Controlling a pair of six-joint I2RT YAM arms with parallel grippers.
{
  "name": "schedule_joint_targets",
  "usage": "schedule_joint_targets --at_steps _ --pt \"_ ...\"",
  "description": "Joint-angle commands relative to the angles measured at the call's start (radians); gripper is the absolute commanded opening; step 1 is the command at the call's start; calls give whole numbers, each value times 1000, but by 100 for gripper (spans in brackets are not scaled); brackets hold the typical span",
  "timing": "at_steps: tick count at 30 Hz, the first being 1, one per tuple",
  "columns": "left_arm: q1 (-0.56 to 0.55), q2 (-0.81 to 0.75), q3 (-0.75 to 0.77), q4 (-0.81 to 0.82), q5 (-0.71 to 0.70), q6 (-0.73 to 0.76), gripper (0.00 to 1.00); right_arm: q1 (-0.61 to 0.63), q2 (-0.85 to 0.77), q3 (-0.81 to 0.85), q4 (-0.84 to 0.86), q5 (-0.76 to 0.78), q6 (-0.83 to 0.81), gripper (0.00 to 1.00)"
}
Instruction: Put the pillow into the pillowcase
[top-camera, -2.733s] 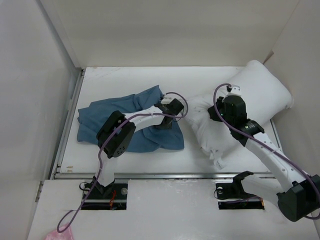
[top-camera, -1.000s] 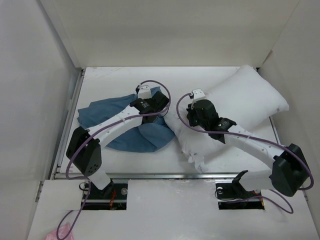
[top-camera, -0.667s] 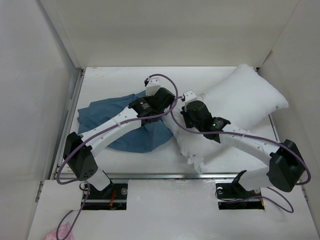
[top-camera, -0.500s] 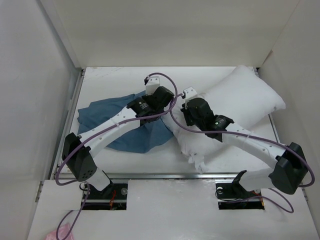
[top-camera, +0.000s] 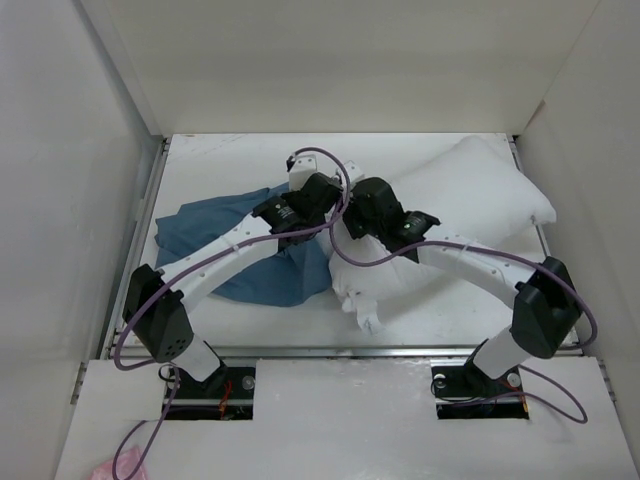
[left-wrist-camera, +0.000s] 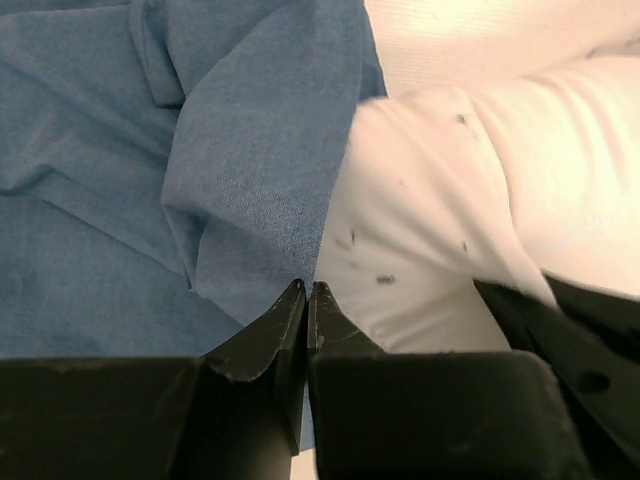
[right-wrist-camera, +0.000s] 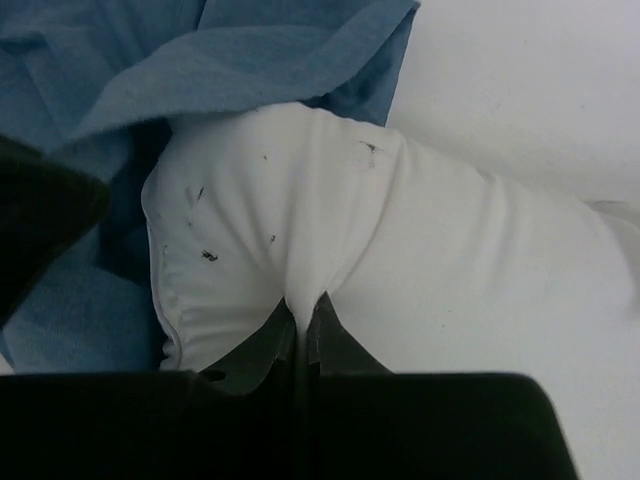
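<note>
Our left claw (left-wrist-camera: 305, 300) pinches the pillowcase (left-wrist-camera: 240, 150) edge. Our right claw (right-wrist-camera: 300, 315) is clenched on a pillow (right-wrist-camera: 420, 260) corner touching that edge, mid-worktop (top-camera: 220, 160). We should lift the edge high, then push the corner underneath.

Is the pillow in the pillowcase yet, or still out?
Out: the pillow lies bare right of the pillowcase; only its corner, pinched by the right gripper, reaches the blue edge.

White tube arms (top-camera: 215, 258), chunky black joints, purple cables (top-camera: 318, 152) looping off them; left hand (left-wrist-camera: 305, 300) is matte black, pointy-tipped.
</note>
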Motion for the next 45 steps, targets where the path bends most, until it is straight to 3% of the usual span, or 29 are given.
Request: schedule_joint_targets --at_steps 1,3,5,14,23,29,34,42,44,45 --pt "-33 -22 -31 36 32 12 0 17 27 150 200 63 -44 0" --pt "-33 -22 -50 36 22 -7 0 17 81 212 214 234 -18 0" --pt "-33 -22 -62 36 31 -21 0 -6 128 298 214 281 -17 0" --pt "-54 -82 -142 27 61 -77 0 -179 266 473 225 89 85 0" --pt "-54 -64 -87 18 84 -68 0 -190 417 574 194 187 267 0" --pt "-44 -4 48 -19 32 -68 0 -127 342 337 281 396 335 0" --pt "-30 16 124 4 66 -2 0 -117 320 224 318 421 426 0" --pt "-11 99 187 10 121 29 0 -95 142 97 301 205 414 0" --pt "-11 108 196 10 152 45 10 -95 90 76 280 171 395 0" --pt "-11 108 196 10 152 45 31 -95 79 60 269 136 386 0"
